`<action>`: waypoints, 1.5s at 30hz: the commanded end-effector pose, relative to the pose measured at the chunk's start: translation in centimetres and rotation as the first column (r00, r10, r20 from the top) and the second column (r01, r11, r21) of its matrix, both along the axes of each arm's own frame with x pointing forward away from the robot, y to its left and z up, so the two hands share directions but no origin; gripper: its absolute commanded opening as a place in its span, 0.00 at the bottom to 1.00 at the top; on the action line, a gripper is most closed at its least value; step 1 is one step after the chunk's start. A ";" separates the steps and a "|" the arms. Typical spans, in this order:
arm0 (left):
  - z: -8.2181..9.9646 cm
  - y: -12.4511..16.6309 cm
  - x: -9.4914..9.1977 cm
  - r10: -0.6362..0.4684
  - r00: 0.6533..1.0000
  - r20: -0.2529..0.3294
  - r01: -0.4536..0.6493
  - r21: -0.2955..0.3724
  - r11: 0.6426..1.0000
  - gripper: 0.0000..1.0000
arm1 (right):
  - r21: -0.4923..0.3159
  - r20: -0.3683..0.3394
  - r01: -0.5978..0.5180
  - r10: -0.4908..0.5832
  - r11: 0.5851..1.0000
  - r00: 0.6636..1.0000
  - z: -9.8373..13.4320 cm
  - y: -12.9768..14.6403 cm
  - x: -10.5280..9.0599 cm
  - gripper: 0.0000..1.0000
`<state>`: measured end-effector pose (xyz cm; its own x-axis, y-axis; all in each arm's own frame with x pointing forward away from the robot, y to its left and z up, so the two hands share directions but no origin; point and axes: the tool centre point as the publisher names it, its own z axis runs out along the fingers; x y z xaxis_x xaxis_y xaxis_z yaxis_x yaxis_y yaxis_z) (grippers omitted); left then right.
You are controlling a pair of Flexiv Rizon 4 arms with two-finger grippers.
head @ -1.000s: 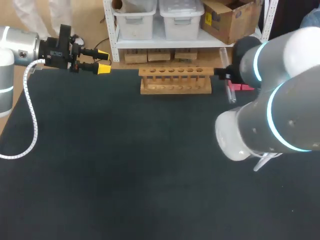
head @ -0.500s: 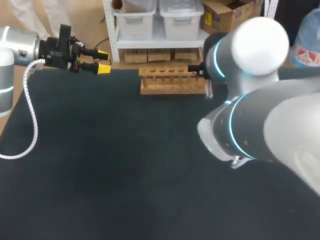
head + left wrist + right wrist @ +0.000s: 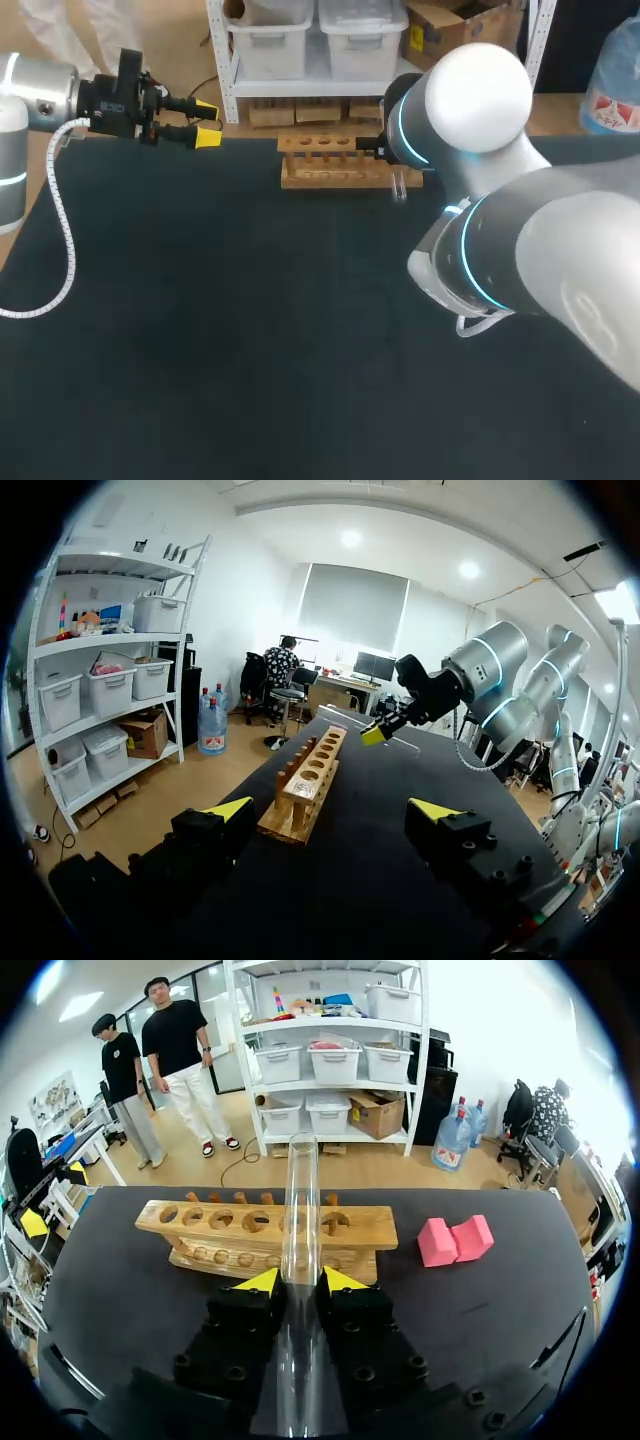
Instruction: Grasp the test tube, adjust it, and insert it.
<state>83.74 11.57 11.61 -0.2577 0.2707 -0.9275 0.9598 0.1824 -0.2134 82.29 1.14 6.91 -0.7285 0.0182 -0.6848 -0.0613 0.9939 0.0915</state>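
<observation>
Dark tabletop (image 3: 250, 330) fills most of the head view. Right arm (image 3: 480, 100) comes in from the right and bulks over the far right part, hiding its own hand in that view. Left arm (image 3: 40, 90) sits at the far left corner, well apart from everything else.

Wooden rack (image 3: 340, 170) lies along the far edge near the middle, with a row of round holes on top, none with a tube standing in it. The left wrist view sees the rack (image 3: 305, 785) end-on, ahead of its hand.

Left hand (image 3: 207, 122): fingers apart, nothing between them, level over the far left edge. Same in its own view (image 3: 332, 808).

Right hand (image 3: 300, 1280): clamped on the tube (image 3: 300, 1210), with both yellow tips pressed against the glass from two sides. The hand is on the near side of the rack (image 3: 220, 1225), at its right half.

The clear glass tube runs out ahead of the fingers and crosses the rack's top row in the right wrist view. In the head view only a short clear end (image 3: 400, 185) shows, over the rack's near edge, a little left of its right end. Can't tell if it touches the rack.

Two pink blocks (image 3: 455, 1240) lie touching each other on the tabletop, just past the rack's right end.
</observation>
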 end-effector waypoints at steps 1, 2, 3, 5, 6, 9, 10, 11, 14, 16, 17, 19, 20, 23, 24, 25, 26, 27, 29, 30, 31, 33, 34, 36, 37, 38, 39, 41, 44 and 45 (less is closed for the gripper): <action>-0.1 0.0 0.0 -0.001 1.000 0.002 0.001 -0.001 1.000 1.00 | 0.014 -0.021 -0.015 0.015 1.000 1.000 -0.4 0.0 1.1 0.00; -0.1 0.0 0.0 -0.001 1.000 0.002 0.001 -0.001 1.000 1.00 | 0.016 -0.023 -0.017 0.017 1.000 1.000 -0.5 0.0 1.2 0.00; -0.1 0.0 0.0 -0.001 1.000 0.002 0.001 -0.001 1.000 1.00 | 0.017 -0.025 -0.019 0.019 1.000 1.000 -0.6 0.0 1.3 0.00; -0.1 0.0 0.0 -0.001 1.000 0.002 0.001 -0.001 1.000 1.00 | 0.018 -0.028 -0.021 0.021 1.000 0.999 -0.8 0.1 1.5 0.00; -0.1 0.0 0.0 -0.001 1.000 0.002 0.001 -0.001 1.000 1.00 | 0.019 -0.030 -0.023 0.023 1.000 0.999 -0.9 0.1 1.6 0.00; -0.1 0.0 0.0 -0.001 1.000 0.002 0.001 -0.001 1.000 1.00 | 0.016 -0.037 -0.031 0.032 0.999 0.999 -1.1 0.3 1.9 0.00; -0.1 0.0 0.0 -0.001 1.000 0.002 0.001 -0.001 1.000 1.00 | 0.015 -0.039 -0.032 0.033 0.999 0.999 -1.2 0.3 1.9 0.00; -0.1 0.0 0.0 -0.001 1.000 0.002 0.001 -0.001 1.000 1.00 | 0.015 -0.040 -0.033 0.034 0.999 0.999 -1.3 0.3 2.0 0.00; -0.1 0.0 0.0 -0.001 1.000 0.002 0.001 -0.001 1.000 1.00 | 0.018 -0.047 -0.036 0.036 0.999 0.998 -1.6 0.4 2.2 0.00; -0.1 0.0 0.0 -0.001 1.000 0.002 0.001 -0.001 1.000 1.00 | 0.020 -0.052 -0.038 0.039 0.999 0.998 -1.8 0.4 2.2 0.00; -0.1 0.0 0.0 -0.001 1.000 0.002 0.001 -0.001 1.000 1.00 | 0.021 -0.056 -0.040 0.041 0.999 0.998 -1.8 0.5 2.2 0.00; -0.1 0.0 0.0 -0.001 1.000 0.002 0.001 -0.001 1.000 1.00 | 0.023 -0.063 -0.043 0.045 0.999 0.997 -2.1 0.5 2.3 0.00; -0.1 0.0 0.0 -0.001 1.000 0.002 0.001 -0.001 1.000 1.00 | 0.025 -0.067 -0.045 0.046 0.999 0.997 -2.2 0.5 2.3 0.00; -0.1 0.0 0.0 -0.001 1.000 0.002 0.001 -0.001 1.000 1.00 | 0.028 -0.075 -0.047 0.049 0.999 0.996 -2.4 0.5 2.3 0.00; -0.1 0.0 0.0 -0.001 1.000 0.002 0.001 -0.001 1.000 1.00 | 0.029 -0.078 -0.047 0.049 0.998 0.996 -2.5 0.6 2.3 0.00; -0.1 0.0 0.0 -0.001 1.000 0.002 0.001 -0.001 1.000 1.00 | 0.030 -0.081 -0.049 0.051 0.998 0.995 -2.6 0.6 2.4 0.00; -0.1 0.0 0.0 -0.001 1.000 0.002 0.001 -0.001 1.000 1.00 | 0.032 -0.083 -0.049 0.052 0.998 0.995 -2.7 0.6 2.4 0.00; -0.1 0.0 0.0 -0.001 1.000 0.002 0.001 -0.001 1.000 1.00 | 0.034 -0.085 -0.050 0.053 0.998 0.995 -2.8 0.6 2.4 0.00; -0.1 0.0 0.0 -0.001 1.000 0.002 0.001 -0.001 1.000 1.00 | 0.036 -0.091 -0.052 0.055 0.998 0.994 -2.9 0.6 2.5 0.00; -0.1 0.0 0.0 -0.001 1.000 0.002 0.001 -0.001 1.000 1.00 | 0.038 -0.095 -0.053 0.057 0.998 0.994 -3.0 0.6 2.5 0.00; -0.1 0.0 0.0 -0.001 1.000 0.002 0.001 -0.001 1.000 1.00 | 0.042 -0.099 -0.055 0.059 0.998 0.993 -3.0 0.6 2.5 0.00; -0.1 0.0 0.0 -0.001 1.000 0.002 0.001 -0.001 1.000 1.00 | 0.046 -0.105 -0.058 0.063 0.997 0.993 -3.2 0.6 2.5 0.00; -0.1 0.0 0.0 -0.001 1.000 0.002 0.001 -0.001 1.000 1.00 | 0.050 -0.107 -0.059 0.064 0.997 0.992 -3.3 0.7 2.6 0.00; -0.1 0.0 0.0 -0.001 1.000 0.002 0.001 -0.001 1.000 1.00 | 0.053 -0.114 -0.061 0.067 0.997 0.991 -3.3 0.6 2.6 0.00; -0.1 0.0 0.0 -0.001 1.000 0.002 0.001 -0.001 1.000 1.00 | 0.054 -0.117 -0.062 0.068 0.997 0.991 -3.4 0.6 2.6 0.00; -0.1 0.0 0.0 -0.001 1.000 0.002 0.001 -0.001 1.000 1.00 | 0.055 -0.118 -0.062 0.068 0.997 0.991 -3.4 0.6 2.6 0.00; -0.1 0.0 0.0 -0.001 1.000 0.002 0.001 -0.001 1.000 1.00 | 0.057 -0.121 -0.063 0.069 0.996 0.990 -3.4 0.6 2.6 0.00; -0.1 0.0 0.0 -0.001 1.000 0.002 0.001 -0.001 1.000 1.00 | 0.058 -0.124 -0.063 0.069 0.996 0.990 -3.4 0.5 2.6 0.00; -0.1 0.0 0.0 -0.001 1.000 0.002 0.001 -0.001 1.000 1.00 | 0.059 -0.124 -0.059 0.066 0.997 0.990 -3.3 0.3 2.6 0.00; -0.1 0.0 0.0 -0.001 1.000 0.002 0.001 -0.001 1.000 1.00 | 0.058 -0.123 -0.057 0.064 0.997 0.990 -3.2 0.3 2.5 0.00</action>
